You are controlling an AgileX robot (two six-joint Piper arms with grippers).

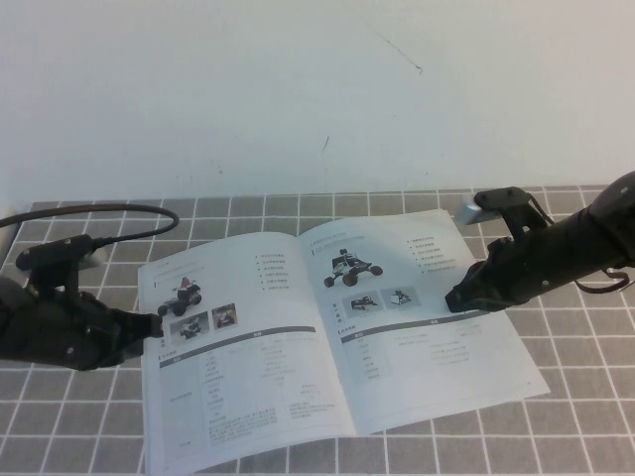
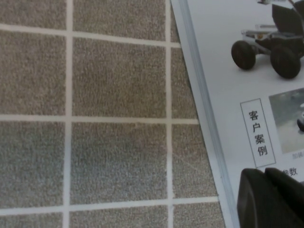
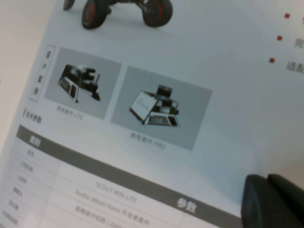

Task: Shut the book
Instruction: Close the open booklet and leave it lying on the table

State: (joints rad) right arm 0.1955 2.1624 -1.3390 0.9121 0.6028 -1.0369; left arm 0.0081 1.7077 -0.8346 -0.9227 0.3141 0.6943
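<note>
Book (image 1: 337, 327): lies open and flat, mid-desk (image 1: 575, 416), nearest.
Left gripper (image 1: 151, 324): at the left page's left edge, fingers (image 2: 266, 199) pressed together, holding nothing.
Right gripper (image 1: 454, 299): slightly farther, over the right page's right edge, fingers (image 3: 270, 202) together, empty.

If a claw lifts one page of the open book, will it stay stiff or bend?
Probably bend: the book has thin, glossy-looking pages, likely floppy and slippery. It is a slim booklet, so probably light, and it may slide if pushed. The left claw sits at its left edge, the right claw over the right page.
</note>
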